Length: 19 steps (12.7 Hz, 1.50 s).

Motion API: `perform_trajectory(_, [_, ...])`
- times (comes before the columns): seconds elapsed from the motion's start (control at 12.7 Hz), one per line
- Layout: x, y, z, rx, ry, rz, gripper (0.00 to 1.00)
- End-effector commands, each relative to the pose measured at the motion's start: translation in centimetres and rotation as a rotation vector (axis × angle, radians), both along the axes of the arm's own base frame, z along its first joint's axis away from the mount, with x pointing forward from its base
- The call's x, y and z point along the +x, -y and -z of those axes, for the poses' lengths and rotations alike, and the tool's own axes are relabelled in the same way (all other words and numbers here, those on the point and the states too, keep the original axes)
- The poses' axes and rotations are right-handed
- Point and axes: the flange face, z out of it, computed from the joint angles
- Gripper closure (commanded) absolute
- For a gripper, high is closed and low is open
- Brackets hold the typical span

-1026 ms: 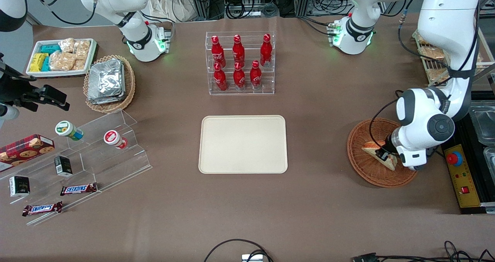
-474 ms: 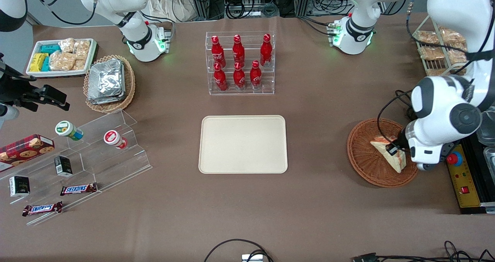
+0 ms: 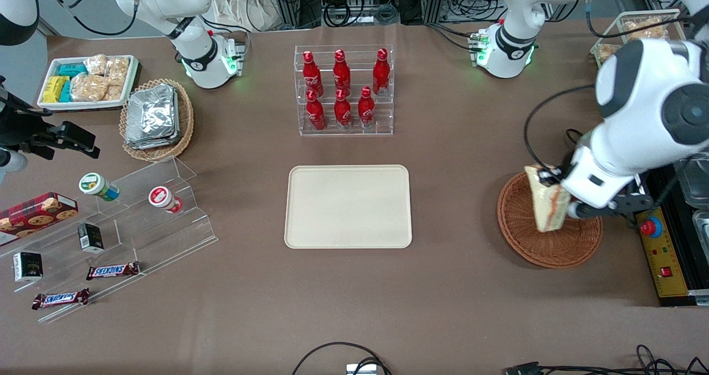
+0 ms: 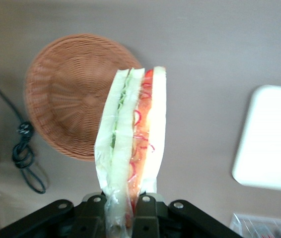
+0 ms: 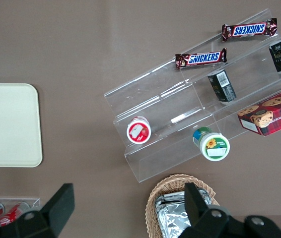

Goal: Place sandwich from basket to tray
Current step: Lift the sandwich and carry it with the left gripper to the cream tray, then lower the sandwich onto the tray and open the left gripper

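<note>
The sandwich (image 4: 133, 148) sits pinched between the jaws of the left gripper (image 4: 123, 206), cut edge with red and green filling facing the wrist camera, wedge sticking straight out from the fingertips (image 4: 144, 204). Jaws clamped on its wrapped end. It hangs in the air above the basket (image 3: 520, 236), clear of the weave. The tray (image 3: 348, 206) lies well apart, toward the parked arm's end.

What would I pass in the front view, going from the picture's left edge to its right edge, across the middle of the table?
Clear stepped display stand → tray → basket → sandwich, held up above the basket → gripper clamped on the sandwich.
</note>
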Motion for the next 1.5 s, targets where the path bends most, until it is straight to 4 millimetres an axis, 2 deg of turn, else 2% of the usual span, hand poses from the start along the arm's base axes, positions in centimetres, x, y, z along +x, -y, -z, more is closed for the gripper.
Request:
perform_trajectory(0.0, [-1.6, 8.2, -0.7, -0.040, -0.002, 0.141, 1.00])
perform_trajectory(0.24, [-2.8, 16.3, 1.6, -0.088, 0.045, 0.093, 1.00])
perform_trajectory(0.39, [-3.4, 21.0, 4.7, -0.109, 0.055, 0.119, 1.00])
perform_trajectory(0.47, [-3.5, 23.0, 7.1, -0.096, 0.065, 0.079, 1.00])
perform_trajectory(0.63, [-3.1, 25.4, 12.1, -0.051, 0.091, 0.057, 1.00])
perform_trajectory(0.79, [-3.4, 27.2, 17.4, 0.001, 0.088, 0.022, 1.00])
perform_trajectory(0.95, [-3.8, 28.6, 21.4, 0.034, 0.100, -0.021, 1.00])
perform_trajectory(1.26, [-5.5, 29.6, 25.7, 0.017, 0.108, -0.014, 1.00])
perform_trajectory(1.42, [-5.8, 29.5, 26.9, 0.036, 0.124, -0.006, 1.00])
